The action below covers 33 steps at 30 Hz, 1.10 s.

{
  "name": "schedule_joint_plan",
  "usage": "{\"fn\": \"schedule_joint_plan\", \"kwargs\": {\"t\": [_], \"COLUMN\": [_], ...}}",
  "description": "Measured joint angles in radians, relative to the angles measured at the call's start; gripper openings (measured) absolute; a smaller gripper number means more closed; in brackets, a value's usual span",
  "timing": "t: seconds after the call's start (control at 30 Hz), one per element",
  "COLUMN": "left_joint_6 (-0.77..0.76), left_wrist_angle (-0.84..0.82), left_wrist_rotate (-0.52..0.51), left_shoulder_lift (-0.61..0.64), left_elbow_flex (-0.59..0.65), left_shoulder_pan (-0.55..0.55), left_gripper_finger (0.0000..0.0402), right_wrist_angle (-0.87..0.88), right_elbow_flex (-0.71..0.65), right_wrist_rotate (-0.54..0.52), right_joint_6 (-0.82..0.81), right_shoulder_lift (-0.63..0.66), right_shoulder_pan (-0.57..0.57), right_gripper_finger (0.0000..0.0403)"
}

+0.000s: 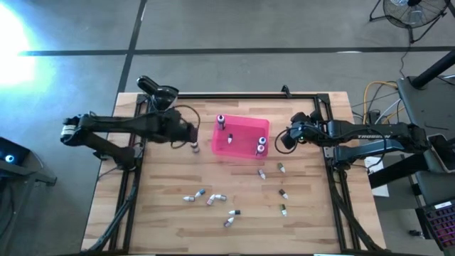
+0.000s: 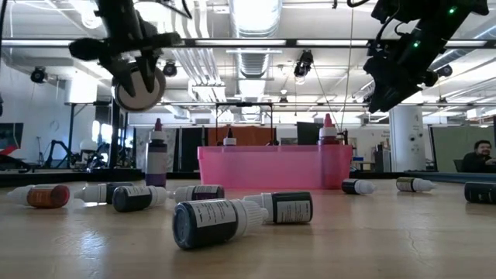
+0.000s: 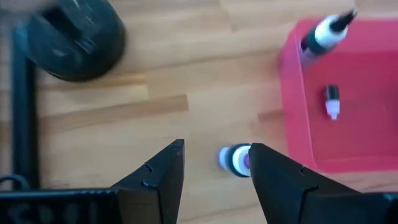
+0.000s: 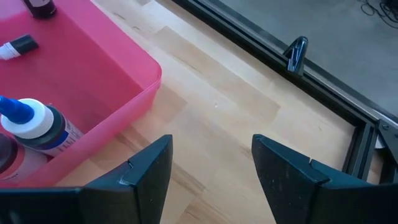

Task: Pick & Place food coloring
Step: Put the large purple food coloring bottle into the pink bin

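The food coloring bottles are tiny, with small caps. Several lie on the wooden table (image 1: pixel 213 199) (image 2: pixel 209 222). One stands upright on its base (image 1: pixel 195 147) (image 3: pixel 235 160) (image 2: pixel 157 155) just left of the pink tray (image 1: pixel 245 128). In the tray, three bottles stand (image 1: pixel 221 121) (image 1: pixel 261 146) (image 4: pixel 34 124) and one lies flat (image 1: pixel 229 139) (image 3: pixel 331 102). My left gripper (image 1: pixel 193 136) (image 3: pixel 216 146) is open and raised above the standing bottle, touching nothing. My right gripper (image 1: pixel 283 139) (image 4: pixel 211 140) is open above bare table by the tray's right side.
A black metal frame (image 1: pixel 234 94) runs along the table's far edge and sides. A round black fixture sits near the far left. Loose bottles are scattered near and right of the tray (image 1: pixel 282 193). A person sits in the room beyond (image 2: pixel 480 155).
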<state>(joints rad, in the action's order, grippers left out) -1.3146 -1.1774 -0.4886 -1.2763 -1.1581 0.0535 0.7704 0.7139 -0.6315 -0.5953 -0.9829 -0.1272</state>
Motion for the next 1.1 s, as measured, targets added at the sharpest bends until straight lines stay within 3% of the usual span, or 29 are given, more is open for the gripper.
{"fn": "schedule_joint_plan", "kwargs": {"t": [0.37, 0.63, 1.1], "left_joint_6": [0.161, 0.191, 0.178], "left_wrist_angle": [0.099, 0.223, 0.166], "left_wrist_rotate": [0.176, 0.174, 0.118], "left_shoulder_lift": [-0.141, -0.201, -0.176], "left_elbow_flex": [0.035, 0.035, 0.035], "left_shoulder_pan": [0.075, 0.078, 0.083], "left_gripper_finger": [0.0154, 0.0154, 0.0154], "right_wrist_angle": [0.0, 0.0, 0.002], "right_elbow_flex": [0.0, -0.005, -0.018], "right_wrist_rotate": [0.0, 0.0, 0.0], "right_joint_6": [-0.057, -0.058, -0.056], "right_shoulder_lift": [0.0, 0.0, 0.0], "right_shoulder_pan": [0.0, 0.0, 0.0], "right_gripper_finger": [0.0214, 0.0214, 0.0214]}}
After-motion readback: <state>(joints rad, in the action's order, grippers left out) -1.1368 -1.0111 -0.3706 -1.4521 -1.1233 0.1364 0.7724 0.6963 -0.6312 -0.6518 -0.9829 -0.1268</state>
